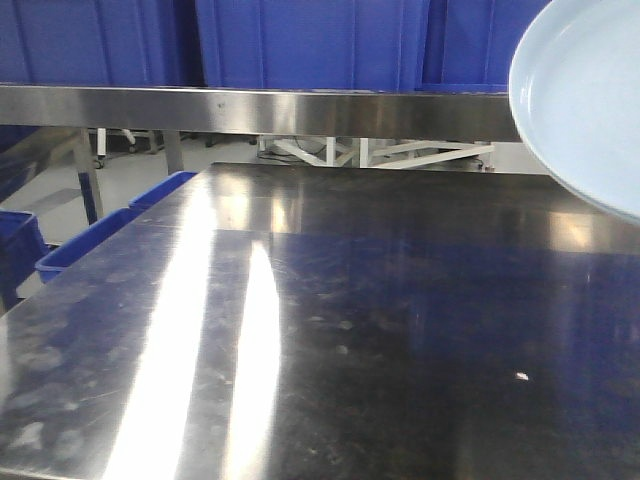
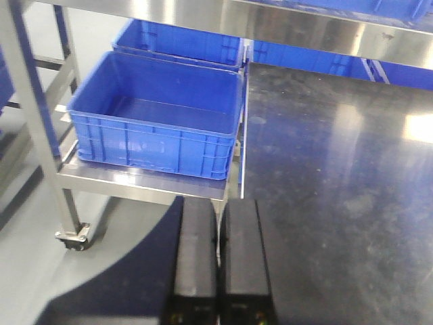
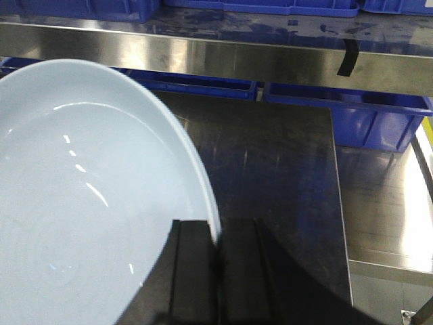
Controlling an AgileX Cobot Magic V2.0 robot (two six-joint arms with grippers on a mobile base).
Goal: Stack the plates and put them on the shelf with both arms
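A pale bluish-white plate (image 3: 88,203) fills the left of the right wrist view, tilted and lifted off the table. My right gripper (image 3: 218,233) is shut on its rim, one finger inside the plate and one outside. The same plate (image 1: 585,100) shows at the upper right of the front view, in the air in front of the steel shelf (image 1: 250,108). My left gripper (image 2: 218,206) is shut with nothing between its fingers, hovering over the table's left edge. No second plate shows under the held one.
The dark steel table (image 1: 380,330) spreads below. An open blue crate (image 2: 159,112) sits on a lower cart shelf left of the table. Blue crates (image 1: 310,40) line the shelf top. More blue crates (image 3: 369,118) stand behind and right of the table.
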